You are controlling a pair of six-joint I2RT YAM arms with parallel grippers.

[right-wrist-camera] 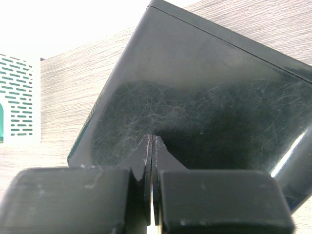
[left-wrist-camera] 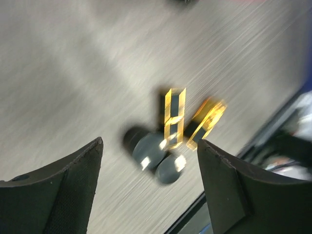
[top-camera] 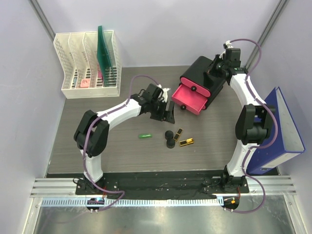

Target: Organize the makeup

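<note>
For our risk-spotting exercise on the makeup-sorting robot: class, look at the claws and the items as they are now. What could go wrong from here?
1. The two compacts and two gold-black sticks lie bunched together. The open left claw, closing on one, may knock another, and the round compacts could roll.
2. The right claw is shut and seems to press on the black box. If it slips, the box and its open pink drawer may shift.
</note>
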